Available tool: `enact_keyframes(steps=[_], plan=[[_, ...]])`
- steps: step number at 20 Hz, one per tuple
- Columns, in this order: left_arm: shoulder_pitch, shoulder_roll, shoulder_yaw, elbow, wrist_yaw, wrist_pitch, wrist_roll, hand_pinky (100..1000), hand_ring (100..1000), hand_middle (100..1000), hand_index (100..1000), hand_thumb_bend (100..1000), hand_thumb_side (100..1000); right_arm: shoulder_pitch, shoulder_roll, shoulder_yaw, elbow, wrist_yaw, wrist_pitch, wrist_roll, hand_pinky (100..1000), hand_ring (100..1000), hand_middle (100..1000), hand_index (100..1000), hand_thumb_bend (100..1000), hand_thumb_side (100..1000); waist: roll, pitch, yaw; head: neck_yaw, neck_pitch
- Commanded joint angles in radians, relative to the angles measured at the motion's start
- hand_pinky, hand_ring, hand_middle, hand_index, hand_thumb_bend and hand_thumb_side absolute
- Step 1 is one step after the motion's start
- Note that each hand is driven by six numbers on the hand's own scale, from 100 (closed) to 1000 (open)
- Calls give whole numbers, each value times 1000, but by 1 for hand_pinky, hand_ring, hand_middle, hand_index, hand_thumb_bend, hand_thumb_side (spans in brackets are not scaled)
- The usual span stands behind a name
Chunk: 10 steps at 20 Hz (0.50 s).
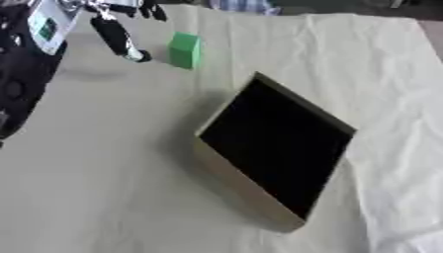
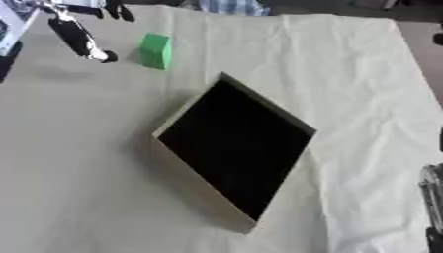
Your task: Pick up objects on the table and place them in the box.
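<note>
The box sits in the middle of the cloth-covered table, a shallow tan tray with a dark inside, turned cornerwise; nothing can be seen lying in it, though its dark floor would hide a dark thing. Beyond the box's far left corner stands a green block, upright on the cloth and well apart from the box. The left hand reaches in from the upper left and hangs just beside the block, on the side away from the box; its fingers point down toward the cloth, fairly straight and spread, curled round nothing, and one fingertip comes near the block without clearly touching it. The right hand shows only as a sliver at the lower right edge of the right eye view, far from the box, and whether its fingers are apart or together I cannot tell. Judging by this, the task is at its start: the block is yet to be grasped, carried over and set in the box
</note>
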Motion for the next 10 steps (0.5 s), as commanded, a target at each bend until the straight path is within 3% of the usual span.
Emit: enact_keyframes(steps=[1, 10], plan=[[-32, 6, 12, -13, 1, 23, 13, 858, 923, 895, 959, 375, 238, -13, -13, -4, -15, -6, 2, 2, 646, 675, 599, 761, 100, 775, 6, -16, -4, 5, -6], [-47, -2, 39, 9, -57, 57, 50, 875, 938, 908, 974, 444, 290, -27, -11, -2, -15, -8, 1, 4, 644, 669, 594, 759, 100, 781, 15, 8, -29, 27, -22]])
